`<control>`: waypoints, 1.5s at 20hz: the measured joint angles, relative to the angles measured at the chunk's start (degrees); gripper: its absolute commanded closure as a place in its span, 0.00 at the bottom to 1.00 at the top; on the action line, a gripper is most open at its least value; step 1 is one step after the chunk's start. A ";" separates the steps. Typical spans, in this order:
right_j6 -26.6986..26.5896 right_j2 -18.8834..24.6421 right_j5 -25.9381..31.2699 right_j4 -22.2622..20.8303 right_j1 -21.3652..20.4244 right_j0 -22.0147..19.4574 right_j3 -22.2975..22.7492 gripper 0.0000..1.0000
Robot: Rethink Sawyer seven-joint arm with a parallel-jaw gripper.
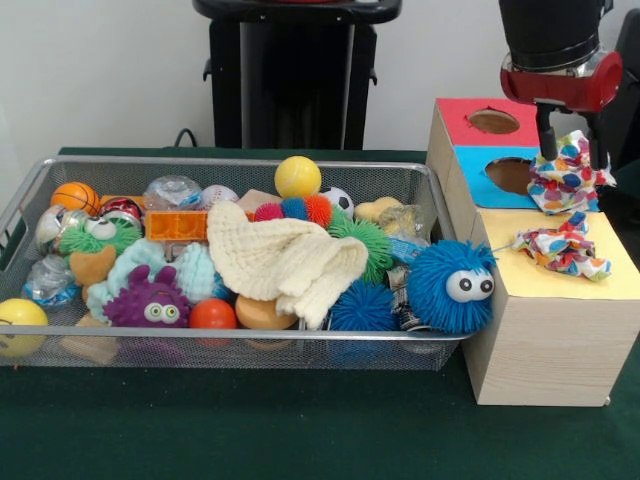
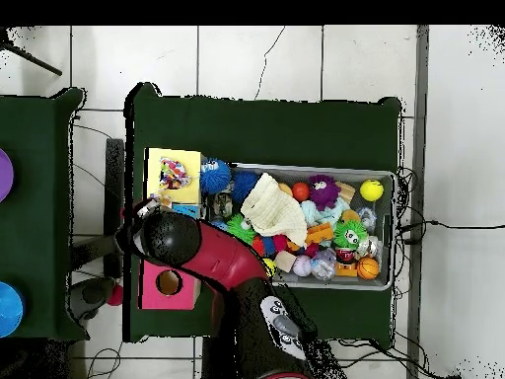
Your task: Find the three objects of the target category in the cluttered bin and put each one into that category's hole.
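The wire mesh bin (image 1: 230, 162) fills the left of the front view and is full of toys; it also shows in the overhead view (image 2: 393, 232). My gripper (image 1: 568, 152) is shut on a printed cloth piece (image 1: 570, 178) that hangs over the seam between the blue top and the yellow top (image 1: 610, 275). A second printed cloth piece (image 1: 563, 248) lies on the yellow top, also seen from overhead (image 2: 175, 178). The yellow top's hole does not show. No third printed piece shows. In the overhead view the arm hides the gripper.
Red-topped hole (image 1: 493, 121) and blue-topped hole (image 1: 510, 175) lie behind the yellow box. A cream knitted cloth (image 1: 280, 260) covers the bin's middle, with a mint knitted cloth (image 1: 190, 270) to its left. A blue fuzzy ball with eyes (image 1: 450, 285) sits at the bin's right rim, against the yellow box.
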 measured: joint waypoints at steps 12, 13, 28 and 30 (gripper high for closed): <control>0.00 -1.76 -0.02 -0.50 2.30 2.57 -0.81 0.00; 0.00 -3.31 -0.01 -1.44 2.89 3.89 -1.56 0.00; 0.00 -12.00 1.62 -7.70 5.64 10.85 -8.11 1.00; 0.00 -12.49 2.13 -7.81 5.81 10.85 -8.63 1.00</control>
